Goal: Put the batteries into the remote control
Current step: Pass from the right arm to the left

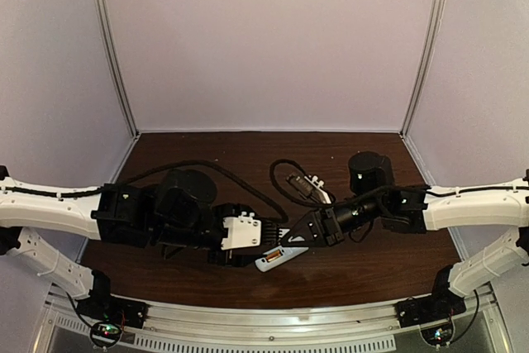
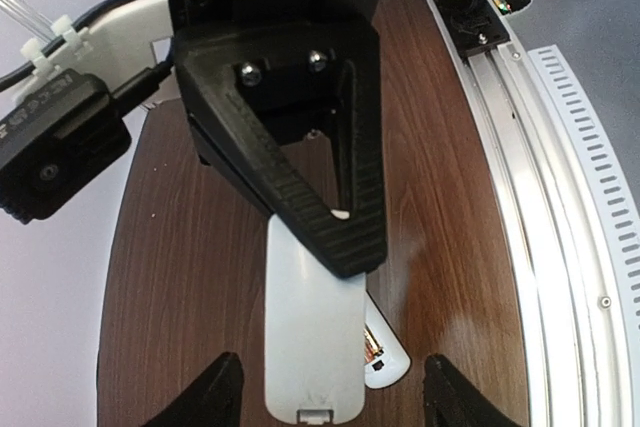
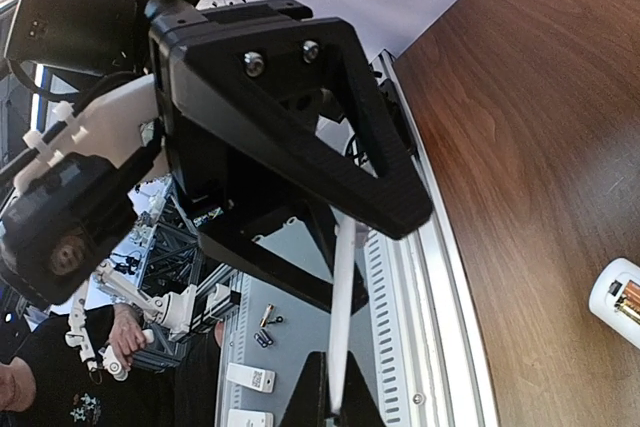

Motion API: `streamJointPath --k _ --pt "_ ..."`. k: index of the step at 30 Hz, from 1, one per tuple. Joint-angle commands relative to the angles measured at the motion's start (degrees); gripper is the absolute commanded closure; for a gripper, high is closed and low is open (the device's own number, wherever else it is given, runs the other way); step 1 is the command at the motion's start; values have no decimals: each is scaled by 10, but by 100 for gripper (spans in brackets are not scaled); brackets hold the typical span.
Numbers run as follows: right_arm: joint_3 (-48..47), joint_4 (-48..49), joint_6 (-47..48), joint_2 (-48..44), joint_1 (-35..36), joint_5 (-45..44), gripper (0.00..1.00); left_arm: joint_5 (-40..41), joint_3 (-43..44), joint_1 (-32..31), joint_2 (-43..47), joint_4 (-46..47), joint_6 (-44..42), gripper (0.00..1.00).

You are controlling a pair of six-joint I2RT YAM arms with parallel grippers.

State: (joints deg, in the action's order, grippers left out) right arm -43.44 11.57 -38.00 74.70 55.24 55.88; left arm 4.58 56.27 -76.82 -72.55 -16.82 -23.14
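Note:
The white remote control (image 1: 274,259) lies on the brown table near the front edge. Its open end shows in the left wrist view (image 2: 388,365), with a golden-orange battery (image 2: 377,355) inside. It also shows in the right wrist view (image 3: 618,303). My right gripper (image 3: 336,402) is shut on the small plain white cover piece (image 2: 308,337), seen edge-on (image 3: 342,297), and holds it high above the remote. My left gripper (image 2: 332,397) is open, its fingertips either side of the cover's near end. A second battery lies on the grey surface beyond the table's front edge.
An aluminium rail (image 2: 545,207) runs along the table's front edge, close to the remote. A black cable (image 1: 285,181) loops over the middle of the table behind the grippers. Purple walls (image 1: 264,39) enclose the back and sides.

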Motion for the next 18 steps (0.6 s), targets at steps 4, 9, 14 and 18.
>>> streamJointPath --k 4,9,14,18 --pt "7 32 -16 12 -1 28 100 4 23 1 -28 4 -24 46" --pt "6 33 -15 19 -1 30 100 8 30 1 -31 5 -18 48" --pt "7 34 -17 26 -1 35 100 11 35 1 -29 6 -22 49" --pt "6 35 -17 27 -1 38 100 2 37 1 -31 4 -27 64"
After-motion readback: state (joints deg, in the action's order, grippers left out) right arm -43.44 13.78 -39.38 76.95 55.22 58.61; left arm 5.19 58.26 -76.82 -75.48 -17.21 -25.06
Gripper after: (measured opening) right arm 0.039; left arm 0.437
